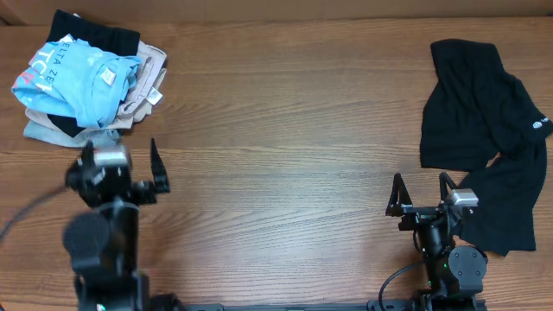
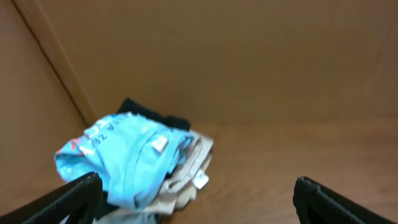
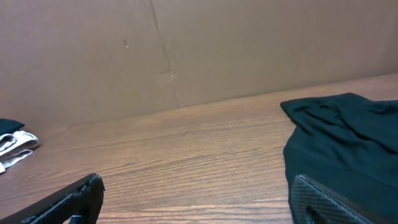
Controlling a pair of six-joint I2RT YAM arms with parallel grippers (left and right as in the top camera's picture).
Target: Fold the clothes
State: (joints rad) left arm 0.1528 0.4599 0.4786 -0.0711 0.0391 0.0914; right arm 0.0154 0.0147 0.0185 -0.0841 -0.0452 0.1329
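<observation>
Nearest the viewer, at the front edge of a wooden table (image 1: 285, 112), two black robot arms reach away across the surface. On the robot's left, the left gripper (image 1: 121, 162) has its two fingers spread as wide as they go, holding nothing and touching nothing. On the robot's right, the right gripper (image 1: 421, 185) is likewise spread fully apart with nothing between its fingers. Just to the right of the right gripper lies a black garment (image 1: 484, 138), spread loosely and rumpled. Its near end sits just beside that arm's wrist, and whether they touch cannot be told. Its long axis runs from near to far, leaning slightly left toward the far end, where it narrows. A small white logo (image 1: 541, 123) shows at its right edge. Farther off, in the far left corner, a heap of clothes (image 1: 39, 130) sits just beyond the left gripper and slightly to its left, apart from the fingers. On top is a bunched light-blue T-shirt (image 1: 82, 78) with white lettering running slantwise; crumpled as it is, it shows no clear long axis. Beige garments (image 1: 143, 86) lie under it, and a dark garment (image 1: 99, 28) pokes out at the far side. Behind the table stands a brown cardboard wall (image 2: 249, 56).
</observation>
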